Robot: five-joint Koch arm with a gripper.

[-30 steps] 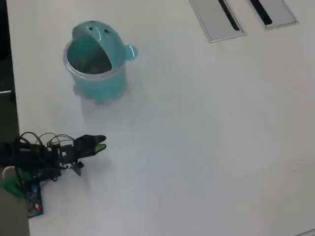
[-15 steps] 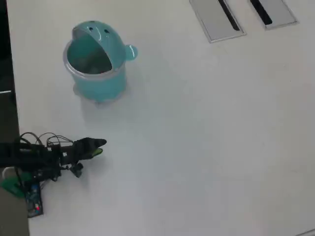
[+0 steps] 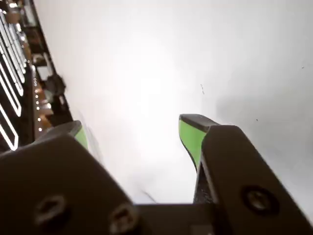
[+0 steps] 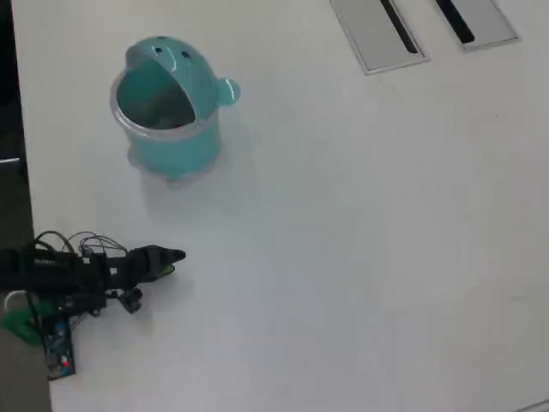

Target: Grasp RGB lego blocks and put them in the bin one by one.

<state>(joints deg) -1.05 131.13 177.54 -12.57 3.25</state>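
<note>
Overhead view showed the gripper low at the left edge of the white table, folded back close over the arm's own base, well apart from the bin that stood farther up the left side. That tucked posture read as a resting or homing pose, not a reach, since nothing lay near the tips to be picked. In the wrist view the two green-padded fingertips stood clearly spread, with bare table showing in the gap between them, so the gripper was parted and carried nothing. No loose lego block could be seen anywhere on the table in either view. The bin was a round teal tub with a domed swing lid tipped toward the far side, a simple face on the dome and a small knob sticking out on its right. Its mouth faced the overhead camera, and a small red speck showed inside near the front rim, probably one block already dropped in; the rest of the interior was too dim to tell. Two flat grey panels lay at the far right, clear of the work. Judging by the bare table, the task looked finished or nearly so.
</note>
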